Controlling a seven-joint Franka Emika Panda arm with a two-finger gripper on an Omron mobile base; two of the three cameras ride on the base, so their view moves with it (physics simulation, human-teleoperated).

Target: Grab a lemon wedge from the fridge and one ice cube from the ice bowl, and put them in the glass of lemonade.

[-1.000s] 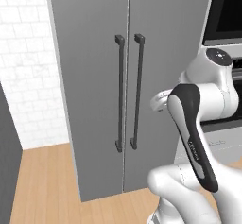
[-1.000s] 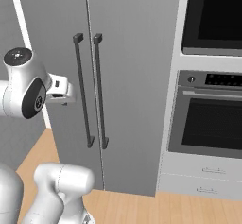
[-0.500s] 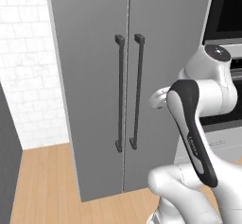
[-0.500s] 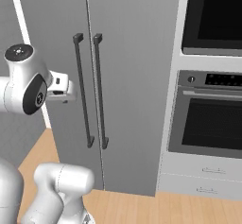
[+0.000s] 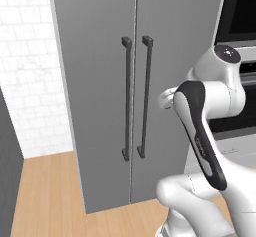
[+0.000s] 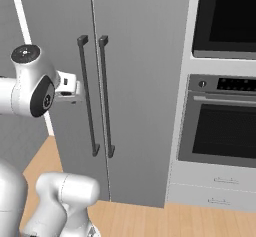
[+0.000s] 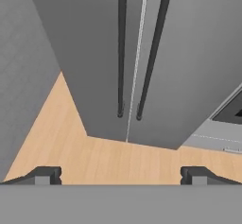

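From my station I logged: a white brick wall (image 5: 27, 71) at left; a light wood plank floor (image 5: 47, 196); a black-fronted wall oven (image 6: 222, 131) at right, a dark microwave window (image 6: 225, 18) above it, two pale drawers (image 6: 215, 188) beneath. Lighting was even, shadowless.

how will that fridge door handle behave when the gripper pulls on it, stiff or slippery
The handle looks like a rigid dark bar fixed at both ends, so probably stiff. Its smooth, thin shaft may slip along open fingers. The tall fridge door is closed, so likely heavy to swing.
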